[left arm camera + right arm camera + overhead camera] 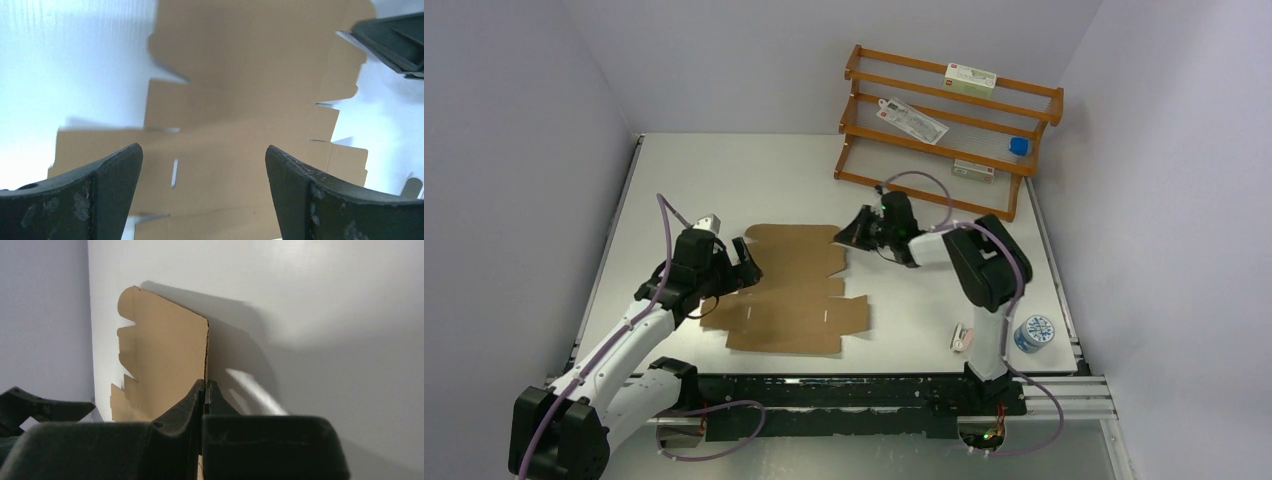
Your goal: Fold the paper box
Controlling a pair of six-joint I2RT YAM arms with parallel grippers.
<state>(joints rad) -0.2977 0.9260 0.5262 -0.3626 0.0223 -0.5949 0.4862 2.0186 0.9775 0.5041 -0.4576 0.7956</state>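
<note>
Right gripper: the black right gripper (851,238) is clenched on one edge of the paper box (794,285), a flat brown die-cut cardboard sheet with flaps and slots. The edge runs straight into the seam between its fingers (192,400).
Left gripper: the black left gripper (744,266) is spread wide, grasping nothing, over the sheet's left side.
Box position: on the white table (724,170), under and ahead of the left gripper, with its far right corner at the right gripper's tips.
Beyond the right gripper: an orange wooden rack (949,120) with small packets.
Near the right arm's base: a round blue-and-white tub (1033,333).
</note>
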